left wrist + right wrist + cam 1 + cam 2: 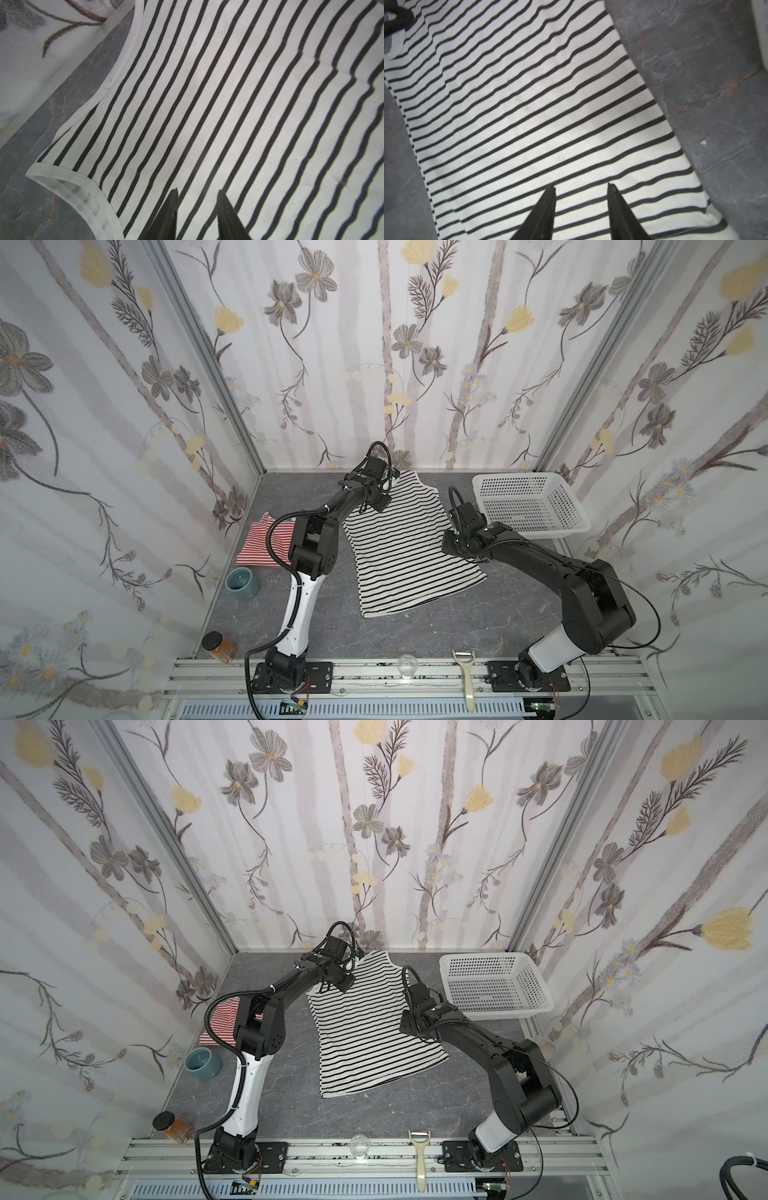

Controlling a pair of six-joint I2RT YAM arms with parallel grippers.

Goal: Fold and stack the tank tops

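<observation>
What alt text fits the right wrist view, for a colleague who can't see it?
The right gripper, jaws apart and holding nothing, is poised over the black-striped white tank top, which lies spread nearly flat with slight ripples. The grey marbled table shows on both sides of the cloth.

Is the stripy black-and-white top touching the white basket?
Apart. In both top views, a strip of bare grey table shows between the black-striped top and the white basket.
</observation>
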